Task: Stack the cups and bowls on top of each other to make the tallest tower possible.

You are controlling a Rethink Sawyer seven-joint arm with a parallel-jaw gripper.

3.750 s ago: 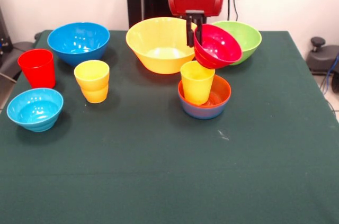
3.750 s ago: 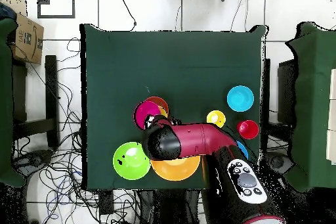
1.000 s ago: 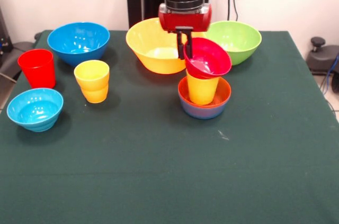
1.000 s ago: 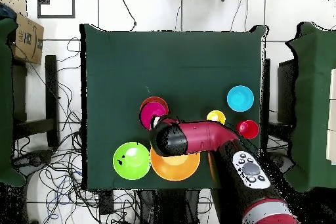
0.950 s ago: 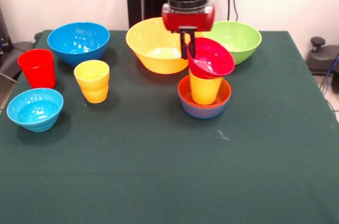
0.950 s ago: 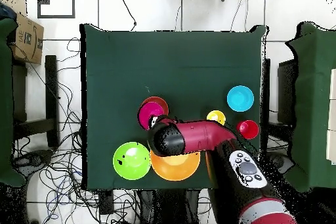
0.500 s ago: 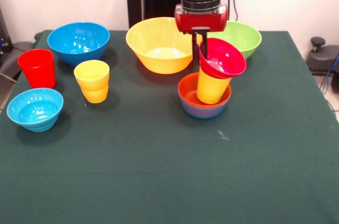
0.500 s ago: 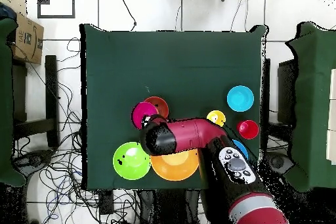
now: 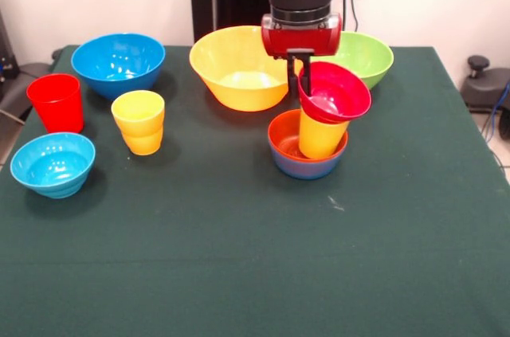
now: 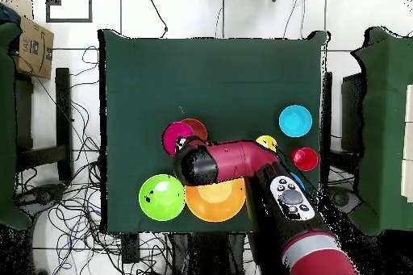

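Two stacked yellow cups (image 9: 139, 121) stand on the left of the tabletop (image 9: 239, 273), beside the light-blue bowl (image 9: 52, 163) and red cup (image 9: 56, 102). At mid-table the orange-red bowl (image 9: 291, 148) holds a leaning yellow cup (image 9: 319, 136) — the crimson bowl (image 9: 335, 93) sits tilted on its mouth, its rim clenched by your end effector (image 9: 297, 76). Farther back you have the blue bowl (image 9: 118, 63), the large yellow-orange bowl (image 9: 237, 66) and the lime green bowl (image 9: 363, 55).
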